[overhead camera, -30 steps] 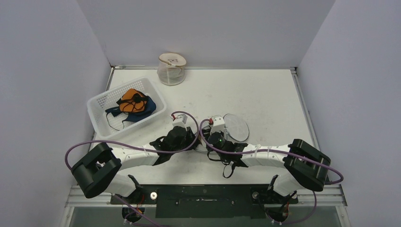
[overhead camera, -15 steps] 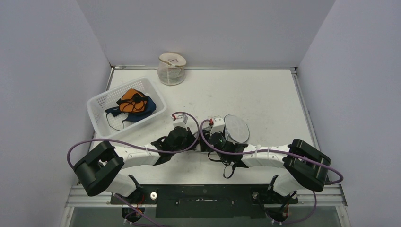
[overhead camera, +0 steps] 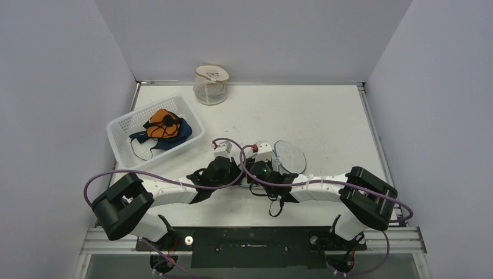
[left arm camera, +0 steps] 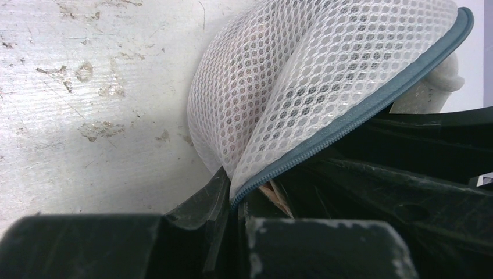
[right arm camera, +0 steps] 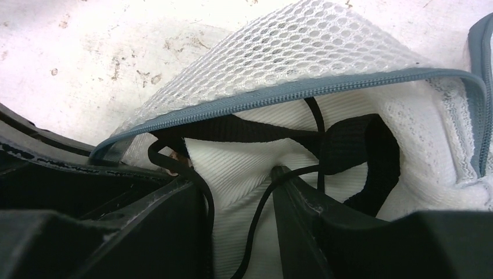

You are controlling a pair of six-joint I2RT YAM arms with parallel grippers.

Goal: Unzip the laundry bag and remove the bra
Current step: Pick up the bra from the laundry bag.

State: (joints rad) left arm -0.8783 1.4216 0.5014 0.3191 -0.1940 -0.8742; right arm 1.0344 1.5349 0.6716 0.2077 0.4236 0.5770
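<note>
Left gripper (left arm camera: 232, 200) pinches laundry bag (left arm camera: 302, 75) zipper edge; right gripper (right arm camera: 238, 186) parted over bra (right arm camera: 349, 142)

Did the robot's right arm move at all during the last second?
Yes. The right arm has slid left, toward the white basket.

Left gripper (left arm camera: 234, 204): closed onto the zipper edge of the laundry bag (left arm camera: 279, 81).
Right gripper (right arm camera: 239, 192): jaws parted; shifted leftward.
</note>
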